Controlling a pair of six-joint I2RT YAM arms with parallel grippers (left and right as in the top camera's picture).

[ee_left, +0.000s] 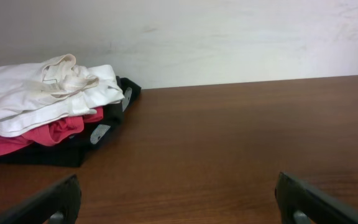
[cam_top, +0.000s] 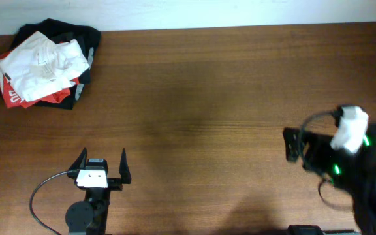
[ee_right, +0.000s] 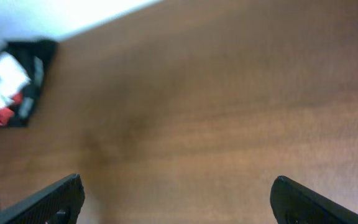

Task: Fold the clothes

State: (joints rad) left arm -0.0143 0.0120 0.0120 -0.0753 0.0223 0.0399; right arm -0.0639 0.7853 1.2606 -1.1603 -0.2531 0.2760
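Black left gripper: right at the near edge, jaws wide apart, nothing in them, pointing up the table.
Black right gripper: near right side, jaws spread wide as well, empty, only bare wood below.
Wood table: open across the whole middle, plenty of room to spread a garment.
Far left corner: the white shirt sits crumpled on top of a heap, well apart from both grippers; it rests on the red shirt, and that lies on the black garment.
Step in hand: by my reading, the first reach; nothing is spread or folded yet.
Doing it well: send the left gripper, it is the closer one. Pinch white fabric only, at a raised fold or the collar, not deep into the heap. Lift straight up so the red shirt drops away, then carry the white shirt to the open middle and lay it flat before any fold.
Risk: thin cloth, so two layers could come up together.
Count: two grippers, one white shirt, one red shirt, one black garment, one table.
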